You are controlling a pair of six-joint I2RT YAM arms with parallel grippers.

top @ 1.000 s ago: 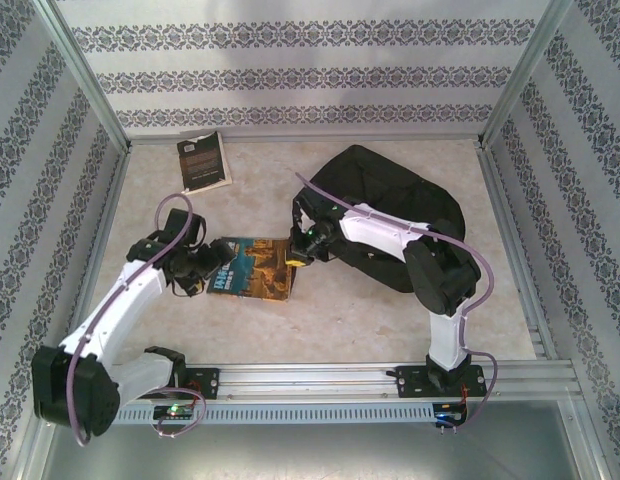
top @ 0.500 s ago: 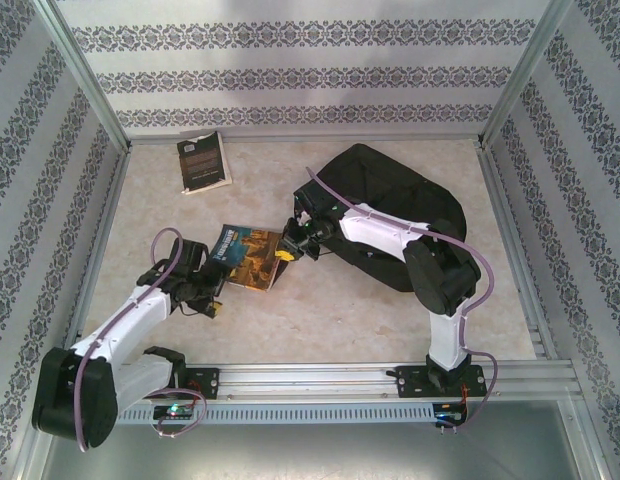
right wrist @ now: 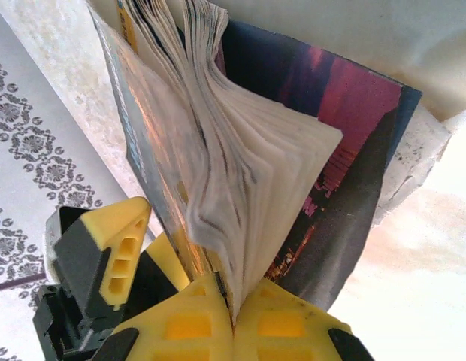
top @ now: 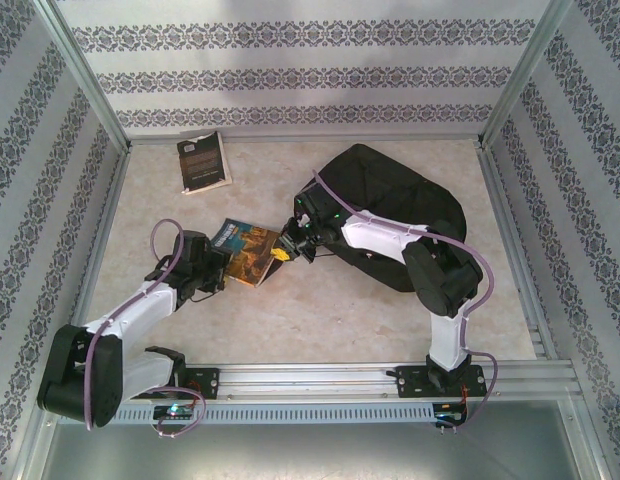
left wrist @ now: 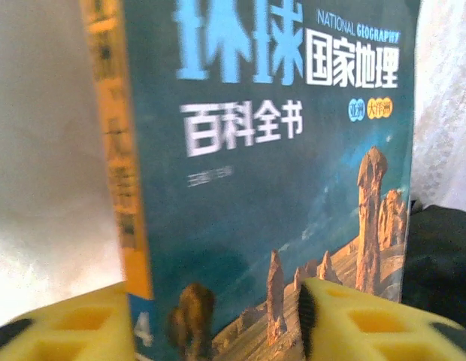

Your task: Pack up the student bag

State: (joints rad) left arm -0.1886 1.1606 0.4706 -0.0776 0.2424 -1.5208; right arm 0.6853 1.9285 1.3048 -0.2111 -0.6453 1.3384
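A teal geography book stands tilted on edge on the table, its pages fanning open. My right gripper is shut on the lower corner of the cover and pages, holding it up. My left gripper is open at the book's left side. Its yellow fingers straddle the front cover, and whether they touch it I cannot tell. The black backpack lies at the right behind the right arm, and a dark part of it shows beyond the book.
A second, dark-covered book lies flat at the far left near the back wall. Metal frame rails border the table on the left and right. Bare tabletop lies in front of the book.
The right gripper has kept the book's right edge raised, so the book stayed tilted. The left gripper drew back toward the near edge, then came up to the book's left side.
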